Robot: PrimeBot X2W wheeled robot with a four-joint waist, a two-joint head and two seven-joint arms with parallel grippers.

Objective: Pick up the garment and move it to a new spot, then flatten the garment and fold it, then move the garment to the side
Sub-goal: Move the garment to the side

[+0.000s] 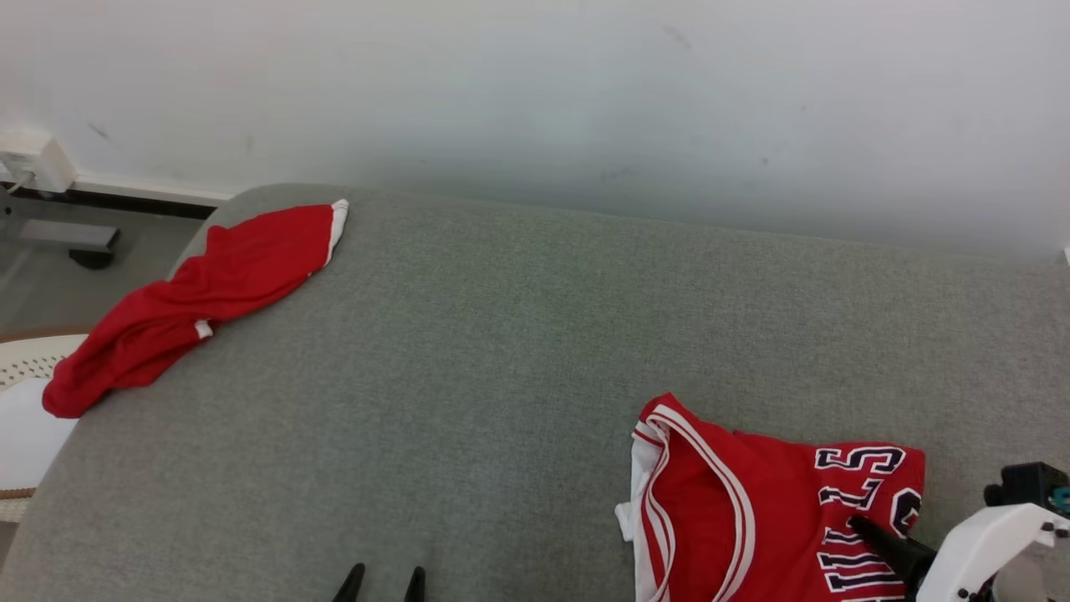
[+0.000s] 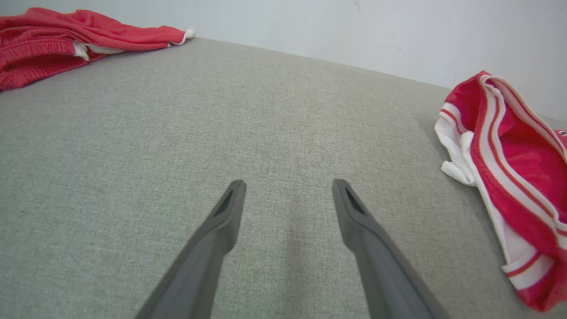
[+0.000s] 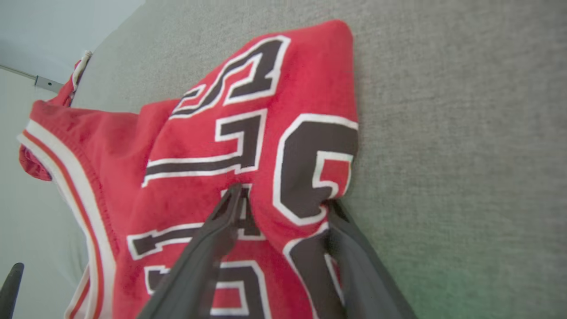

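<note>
Two red garments lie on the grey cushion [image 1: 501, 376], and the right gripper [image 3: 283, 199] is down on one of them, a jersey [image 3: 248, 146] with white and red trim and dark, white-edged lettering. Its fingers [image 3: 208, 248] stand apart, straddling a raised fold of the printed cloth; the fold bulges up between them and is not pinched, and the jersey's edge laps over the tip of the finger on the bare-cushion side. In the head view the right gripper [image 1: 869, 535] reaches in from the lower right corner, one dark finger lying across the lettering, with the bulk of the jersey [image 1: 752, 510] spread ahead of it and toward the robot's left. The left gripper [image 2: 289, 184] hovers low over bare cushion [image 2: 177, 133] with its two fingers spread wide and nothing between them. From that gripper the jersey [image 2: 522, 177] is off to the right, near but not touching, its striped armhole bunched up toward the fingers. The other garment, a pair of plain red shorts [image 2: 66, 40] with a white hem, lies crumpled well ahead and to the left of the left gripper [image 1: 384, 577]. The shorts [image 1: 192, 301] drape over the cushion's far left corner, well apart from the jersey. A pale wall [image 1: 535, 84] rises beyond the cushion's far edge.
</note>
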